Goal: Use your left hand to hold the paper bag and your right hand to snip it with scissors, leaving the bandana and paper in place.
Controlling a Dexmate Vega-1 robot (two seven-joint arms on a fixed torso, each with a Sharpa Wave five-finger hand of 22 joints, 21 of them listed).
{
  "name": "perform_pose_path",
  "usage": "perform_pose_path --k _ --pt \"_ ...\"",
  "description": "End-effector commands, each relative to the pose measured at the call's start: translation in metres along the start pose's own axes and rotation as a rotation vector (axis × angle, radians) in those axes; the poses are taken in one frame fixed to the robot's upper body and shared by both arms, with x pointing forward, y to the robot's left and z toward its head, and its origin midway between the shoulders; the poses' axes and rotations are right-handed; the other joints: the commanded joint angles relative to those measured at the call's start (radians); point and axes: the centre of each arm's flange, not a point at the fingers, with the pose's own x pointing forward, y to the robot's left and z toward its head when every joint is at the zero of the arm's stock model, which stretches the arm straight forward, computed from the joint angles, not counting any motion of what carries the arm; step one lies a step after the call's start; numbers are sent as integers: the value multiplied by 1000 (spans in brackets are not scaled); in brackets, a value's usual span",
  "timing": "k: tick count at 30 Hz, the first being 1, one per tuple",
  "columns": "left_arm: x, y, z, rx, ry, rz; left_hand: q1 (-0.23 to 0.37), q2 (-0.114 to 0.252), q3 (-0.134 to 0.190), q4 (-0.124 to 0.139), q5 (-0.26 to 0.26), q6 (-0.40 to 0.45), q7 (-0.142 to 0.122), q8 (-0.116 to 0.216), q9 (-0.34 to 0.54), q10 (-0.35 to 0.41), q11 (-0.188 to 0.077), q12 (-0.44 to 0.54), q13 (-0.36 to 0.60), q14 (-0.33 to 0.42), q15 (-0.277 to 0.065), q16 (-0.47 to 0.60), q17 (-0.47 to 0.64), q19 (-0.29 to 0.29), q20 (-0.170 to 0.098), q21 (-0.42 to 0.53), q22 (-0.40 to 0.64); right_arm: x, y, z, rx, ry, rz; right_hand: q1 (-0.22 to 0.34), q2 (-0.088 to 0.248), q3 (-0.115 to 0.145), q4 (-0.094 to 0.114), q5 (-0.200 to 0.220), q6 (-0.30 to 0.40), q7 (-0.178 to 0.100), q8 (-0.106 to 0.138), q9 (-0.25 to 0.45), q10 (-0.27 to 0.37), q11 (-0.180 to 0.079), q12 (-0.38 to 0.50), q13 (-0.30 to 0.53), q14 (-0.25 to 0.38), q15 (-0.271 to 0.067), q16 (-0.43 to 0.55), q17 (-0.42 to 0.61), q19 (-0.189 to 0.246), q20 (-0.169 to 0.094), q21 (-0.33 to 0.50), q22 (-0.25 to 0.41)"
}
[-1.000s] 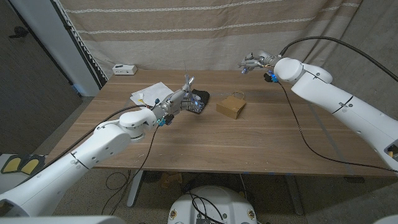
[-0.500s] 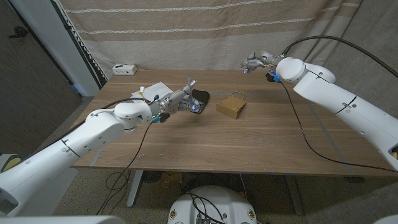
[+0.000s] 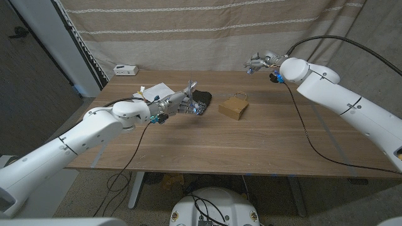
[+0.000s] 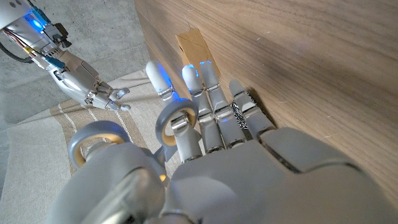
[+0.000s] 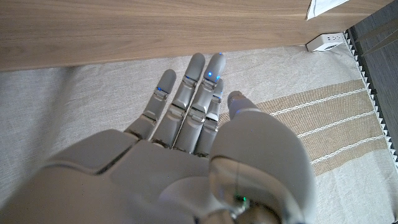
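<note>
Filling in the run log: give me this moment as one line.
left hand: open, near bandana | right hand: open, raised at far edge | paper bag: untouched on table

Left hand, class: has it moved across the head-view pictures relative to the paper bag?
Yes, slightly. The left hand has edged away from the paper bag, which stayed put on the table, and now hangs over the dark bandana.
</note>
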Motion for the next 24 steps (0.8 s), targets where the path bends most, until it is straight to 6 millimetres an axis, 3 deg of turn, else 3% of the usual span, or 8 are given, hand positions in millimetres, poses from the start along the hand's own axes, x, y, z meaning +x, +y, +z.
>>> perform_pose_path --k 1,4,5,8,14,24 --pt "-1 10 5 102 37 10 -141 -129 -91 8 -2 223 203 26 27 3 -3 6 12 -8 3 4 6 -7 -1 -6 2 1 -1 2 -3 2 -6 -8 3 -4 0 4 4 3 6 1 3 1 6 1 -4 -111 7 5 5 3 -4 4" --pt "2 12 7 151 74 -19 -163 -128 -92 10 -3 216 199 46 63 -30 -7 -16 -4 -35 8 -4 0 -15 -1 -12 3 1 -2 2 -4 5 -7 -8 3 -4 -1 4 2 2 5 1 2 2 7 2 -5 -112 7 6 5 4 -5 4" --pt "2 13 8 169 83 -27 -173 -128 -92 10 -3 197 199 41 68 -52 4 -32 -16 -48 9 -8 -3 -18 2 -15 3 1 -3 2 -6 5 -7 -8 4 -4 0 4 4 3 6 0 3 1 7 1 -5 -111 7 6 5 4 -5 4" --pt "5 14 13 212 110 -58 -200 -127 -92 11 -2 162 198 38 91 -104 -2 -48 -10 -99 18 -29 -16 -39 7 -28 3 1 -4 1 -5 8 -6 -8 4 -5 -1 4 1 3 5 0 3 1 7 0 -4 -111 9 7 7 4 -6 4" --pt "9 16 13 203 107 -82 -224 -126 -91 13 -1 107 197 17 96 -123 5 -68 -29 -120 21 -37 -25 -47 10 -36 0 0 -5 -1 -4 17 -1 -12 1 -7 0 3 -1 6 4 -1 0 3 7 -1 -13 -110 2 3 8 9 -8 4" --pt "9 14 15 200 73 -48 -238 -125 -89 10 2 114 202 28 116 -104 0 -61 -29 -101 18 -22 -25 -39 6 -35 0 -2 -5 -4 -5 23 -1 -14 1 -9 -1 3 -3 8 5 -1 -3 2 8 -2 -17 -109 2 4 8 13 -12 3"
